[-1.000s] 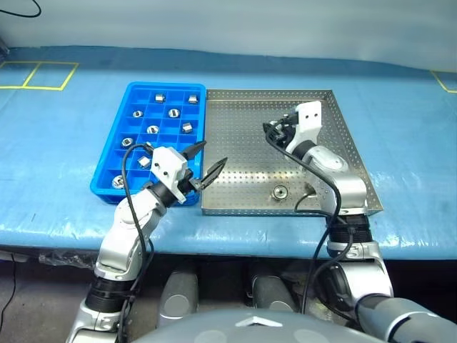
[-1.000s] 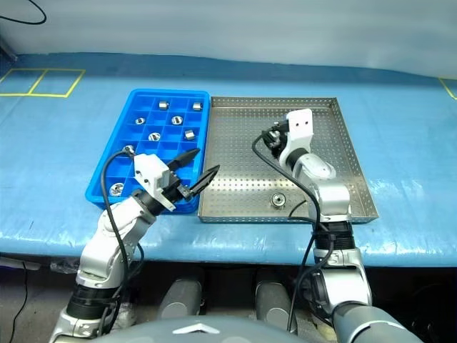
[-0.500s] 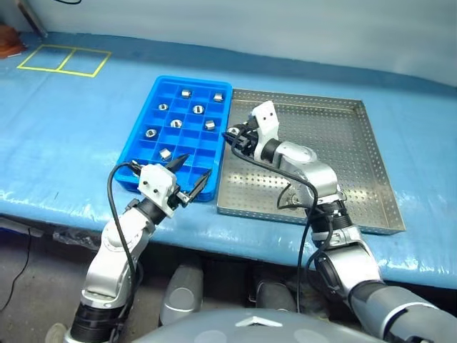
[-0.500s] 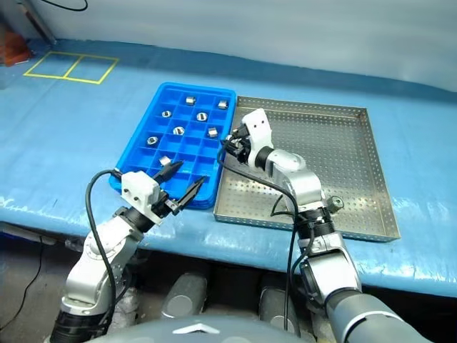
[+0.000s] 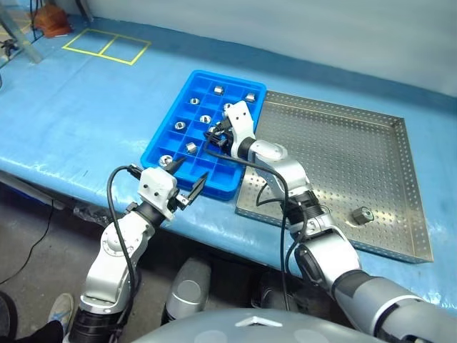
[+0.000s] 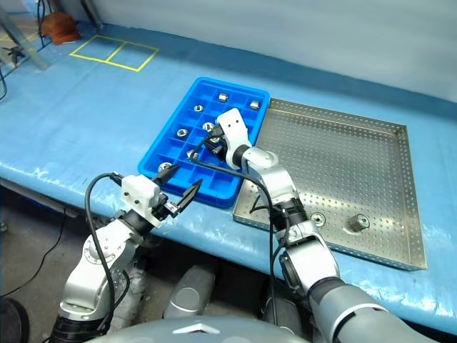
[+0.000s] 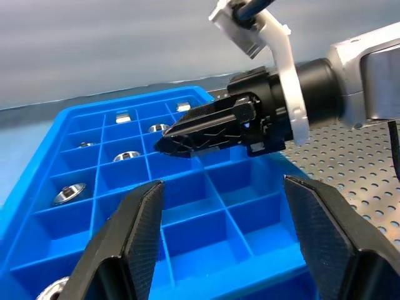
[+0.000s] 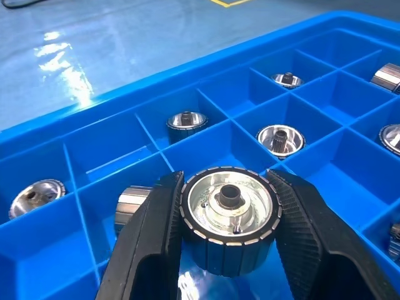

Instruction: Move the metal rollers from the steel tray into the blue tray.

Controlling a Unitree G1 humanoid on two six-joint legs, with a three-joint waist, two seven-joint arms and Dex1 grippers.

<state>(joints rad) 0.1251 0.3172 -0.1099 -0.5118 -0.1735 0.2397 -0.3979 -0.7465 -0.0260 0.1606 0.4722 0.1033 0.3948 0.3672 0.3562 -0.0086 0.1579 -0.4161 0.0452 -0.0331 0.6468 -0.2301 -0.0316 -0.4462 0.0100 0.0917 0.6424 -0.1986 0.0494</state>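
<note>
Since a moment ago, my right gripper (image 8: 228, 237) has swung from over the steel tray (image 5: 335, 150) to over the blue tray (image 5: 161, 139), squeezing one metal roller (image 8: 228, 203) tight between its fingers above a compartment. My left gripper (image 5: 188, 179) hangs wide open and empty by the blue tray's near edge. More metal rollers (image 5: 206, 118) sit in the blue compartments, and two rollers lie in the steel tray on the worktop (image 5: 86, 100).

A big surface (image 5: 86, 107) with a shiny blue cover held two trays. The blue tray (image 5: 161, 143) sat right beside the steel tray (image 5: 400, 179), their sides touching. Yellow tape squares (image 5: 107, 46) marked the far left corner.
</note>
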